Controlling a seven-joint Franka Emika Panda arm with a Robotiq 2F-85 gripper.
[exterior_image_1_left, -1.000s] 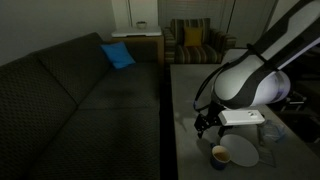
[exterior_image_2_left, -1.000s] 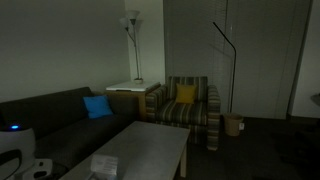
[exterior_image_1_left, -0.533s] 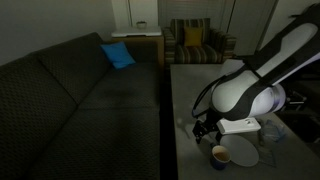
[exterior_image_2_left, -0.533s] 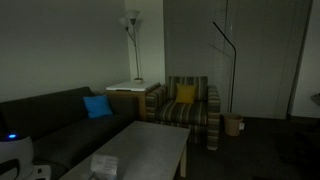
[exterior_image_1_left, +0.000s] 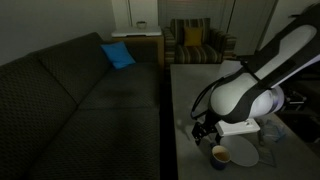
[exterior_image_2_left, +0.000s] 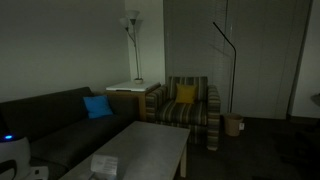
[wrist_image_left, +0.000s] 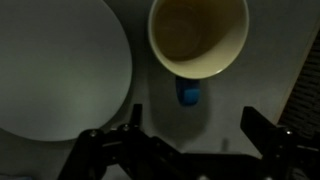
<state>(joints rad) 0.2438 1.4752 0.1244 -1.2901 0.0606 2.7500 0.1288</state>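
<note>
In the wrist view a dark blue cup (wrist_image_left: 198, 36) with a blue handle (wrist_image_left: 189, 93) stands upright and empty, just ahead of my gripper (wrist_image_left: 195, 128). The two dark fingers (wrist_image_left: 258, 125) are spread wide with nothing between them, and the handle points toward the gap. A white plate (wrist_image_left: 55, 70) lies to the left of the cup. In an exterior view the gripper (exterior_image_1_left: 206, 128) hangs low over the grey table (exterior_image_1_left: 190, 90), just beyond the cup (exterior_image_1_left: 219, 155) and the plate (exterior_image_1_left: 243, 150).
A dark couch (exterior_image_1_left: 80, 100) with a blue pillow (exterior_image_1_left: 118, 55) runs along the table's side. A striped armchair (exterior_image_2_left: 186, 108) with a yellow cushion stands beyond the table's far end. A white flat object (exterior_image_1_left: 242, 120) lies under the arm. A floor lamp (exterior_image_2_left: 131, 45) stands in the corner.
The arm sank lower and shifted slightly toward the cup over the first half second, then stayed still. The fingers stayed wide apart.
</note>
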